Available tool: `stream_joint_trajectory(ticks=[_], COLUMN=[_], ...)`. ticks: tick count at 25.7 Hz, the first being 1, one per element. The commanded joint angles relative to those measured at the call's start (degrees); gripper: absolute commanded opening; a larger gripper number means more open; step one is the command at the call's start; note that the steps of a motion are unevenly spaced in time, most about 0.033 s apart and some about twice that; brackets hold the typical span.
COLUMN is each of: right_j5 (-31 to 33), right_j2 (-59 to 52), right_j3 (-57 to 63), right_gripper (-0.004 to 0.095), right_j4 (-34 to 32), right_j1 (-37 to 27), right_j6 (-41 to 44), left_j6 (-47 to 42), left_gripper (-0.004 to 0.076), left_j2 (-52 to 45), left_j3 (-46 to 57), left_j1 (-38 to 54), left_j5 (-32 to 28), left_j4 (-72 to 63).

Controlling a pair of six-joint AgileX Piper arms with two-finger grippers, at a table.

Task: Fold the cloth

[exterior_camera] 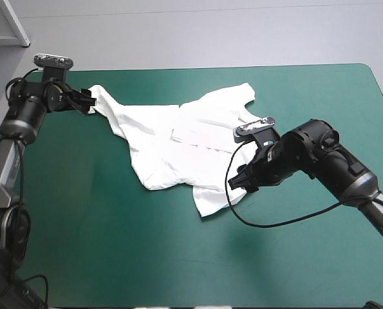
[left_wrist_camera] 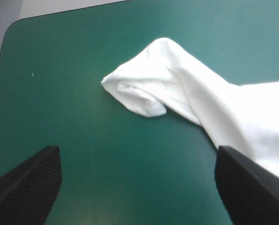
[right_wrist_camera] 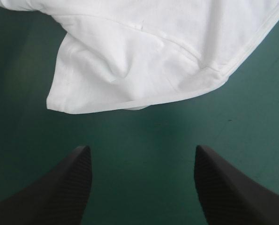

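Note:
The white T-shirt (exterior_camera: 185, 145) lies loosely spread and wrinkled across the middle of the table, with one sleeve pointing toward the far left corner. My left gripper (exterior_camera: 87, 102) hovers at that sleeve. In the left wrist view its fingers stand open (left_wrist_camera: 137, 152), and the rolled sleeve tip (left_wrist_camera: 141, 91) lies just ahead, the cloth running past one finger. My right gripper (exterior_camera: 240, 181) hovers at the shirt's near right corner. It is open (right_wrist_camera: 141, 150), and the shirt's hem and sleeve (right_wrist_camera: 139, 65) lie a short way ahead of its fingertips, with nothing between them.
Bare teal-green cover (exterior_camera: 114, 251) stretches from the shirt to the table's front edge. The table's rounded far left corner (left_wrist_camera: 11, 29) lies a little beyond the left gripper. To the right of the shirt, more bare cover (exterior_camera: 333, 96) reaches the right edge.

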Motion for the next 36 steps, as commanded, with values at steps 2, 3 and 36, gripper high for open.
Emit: stream_joint_trajectory(ticks=[2,3,36], right_j5=[-1.0,-1.1,-12.3], right_j2=[-1.7,-1.7,19.8], right_j3=[-1.2,-1.2,-1.2], right_gripper=[0.0590,0.0590,0.0590], right_j4=[2.4,2.9,-6.3], right_j1=[0.1,0.1,15.5], right_j6=[-0.1,-0.1,-3.5], left_j6=[-1.5,-2.2,1.2], left_gripper=[0.0648,0.0648,0.0025], left_j2=[7.1,9.4,29.9], left_j3=[-11.1,-13.2,-27.8], left_j1=[0.0,0.0,-0.1], left_j5=[-3.7,-3.7,-4.2], left_j4=[-0.7,-0.7,-4.7])
